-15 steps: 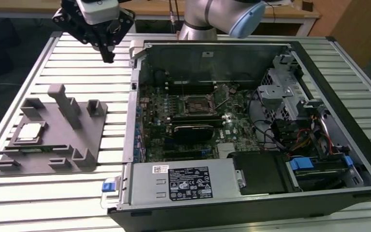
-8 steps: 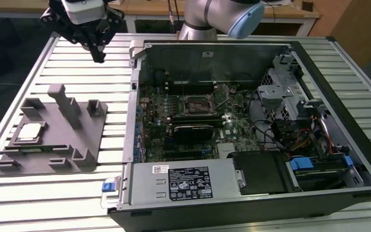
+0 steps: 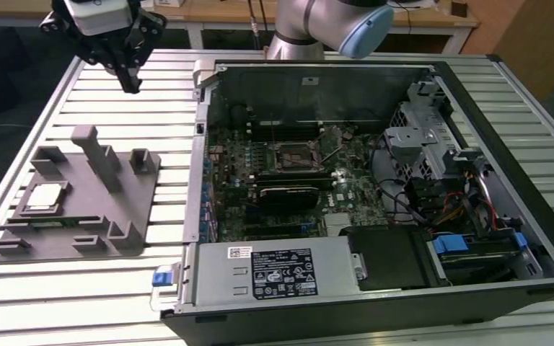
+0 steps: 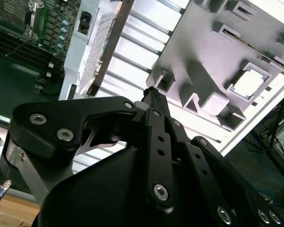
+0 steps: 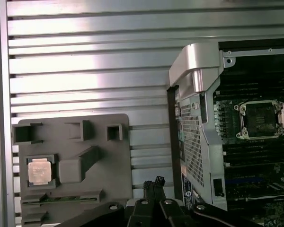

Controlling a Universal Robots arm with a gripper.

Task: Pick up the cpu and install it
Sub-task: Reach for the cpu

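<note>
1. The cpu (image 3: 44, 196) lies flat in a recess of the grey fixture tray (image 3: 135, 205), well apart from the claw.
2. The claw (image 3: 129, 81) hangs above the desk (image 3: 161, 101), its fingers pressed together and holding nothing.
3. The open computer case (image 3: 316, 86) lies on the exterior view's right of the claw.

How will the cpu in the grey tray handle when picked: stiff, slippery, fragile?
Probably stiff: the cpu looks like a thin flat square plate, so it should not flex. Likely light and somewhat slippery, given its smooth metal top. It sits in a pocket of the fixture tray, so a nudge seems unlikely to slide it.
</note>
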